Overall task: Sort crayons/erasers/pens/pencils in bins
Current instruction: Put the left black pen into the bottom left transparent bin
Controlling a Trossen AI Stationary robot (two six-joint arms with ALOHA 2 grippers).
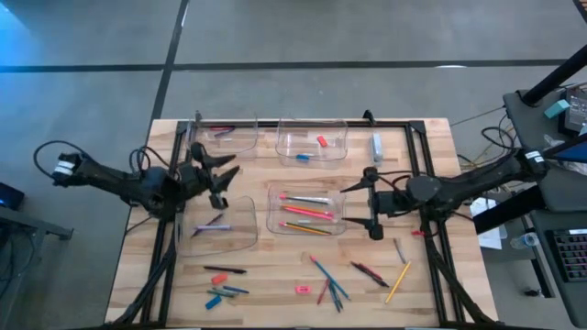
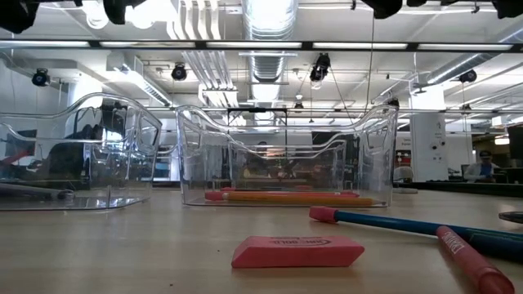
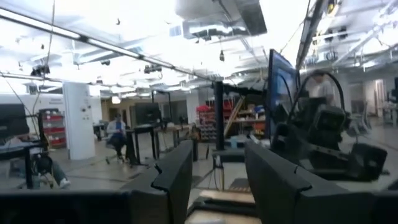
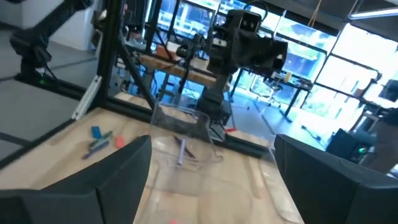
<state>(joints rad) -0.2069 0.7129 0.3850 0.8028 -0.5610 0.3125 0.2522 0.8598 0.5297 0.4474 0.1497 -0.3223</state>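
Two grippers are hovering empty. The right gripper (image 1: pixel 359 208) is gaping wide, the pencil bin (image 1: pixel 277 203) lying at its nine o'clock. The left gripper (image 1: pixel 223 179) is standing partly open, the pen bin (image 1: pixel 246 229) at its six o'clock.

Overhead, tabletop-level and two wrist views

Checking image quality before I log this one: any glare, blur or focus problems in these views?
Low view: the flat pink eraser nearest the lens is sharp, ceiling lights flare white. Left wrist view: soft overall, blown-out ceiling. Right wrist view: the clear plastic bin looks hazy. High view: even light, blue cast at left.
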